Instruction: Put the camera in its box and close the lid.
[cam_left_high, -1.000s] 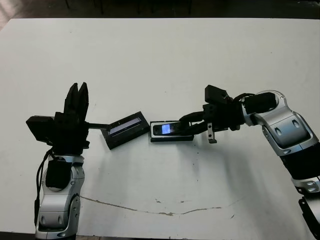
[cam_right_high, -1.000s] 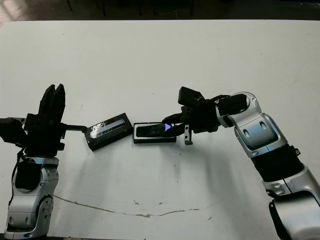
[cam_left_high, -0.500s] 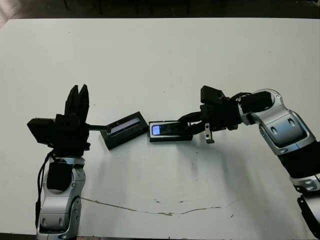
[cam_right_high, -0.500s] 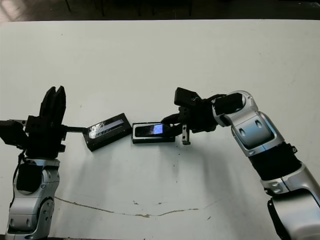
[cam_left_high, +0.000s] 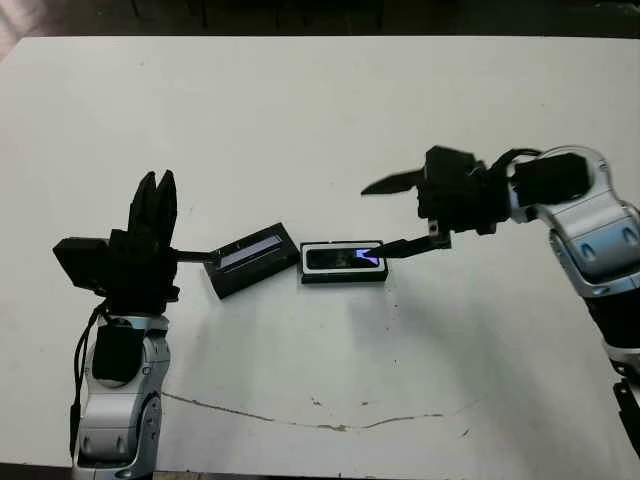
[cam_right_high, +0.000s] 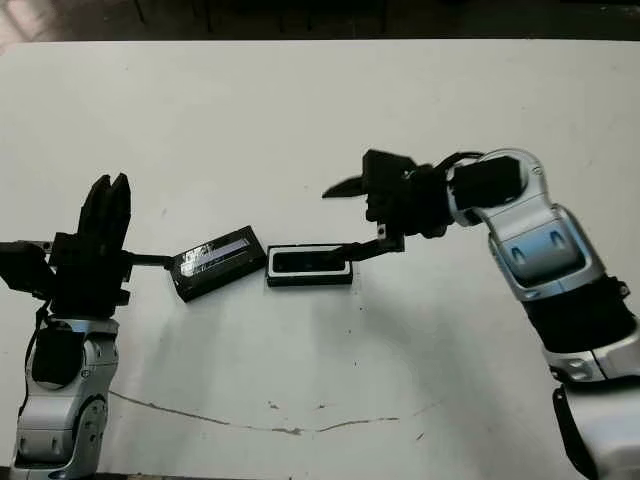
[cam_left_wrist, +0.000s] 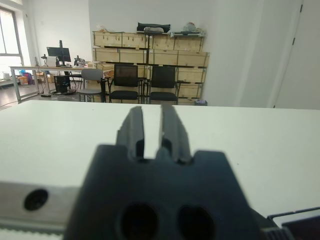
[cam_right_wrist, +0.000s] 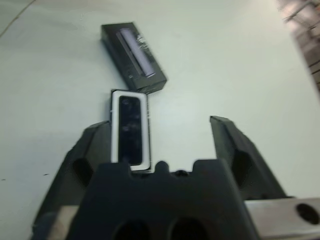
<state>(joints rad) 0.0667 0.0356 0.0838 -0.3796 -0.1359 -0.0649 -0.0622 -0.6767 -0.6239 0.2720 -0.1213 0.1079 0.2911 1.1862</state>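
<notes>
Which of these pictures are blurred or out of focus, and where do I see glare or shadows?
Right wrist view: soft overall, the gripper body nearest the lens most blurred; box and lid still readable. Left wrist view: the black body is blurred, the far room sharp. Left eye view: a blue-white glint on the camera, soft shadows under the right gripper.

You've got a white table (cam_left_high: 320, 110); on it the box (cam_left_high: 343, 262), and the lid (cam_left_high: 252, 259) just beside.
</notes>
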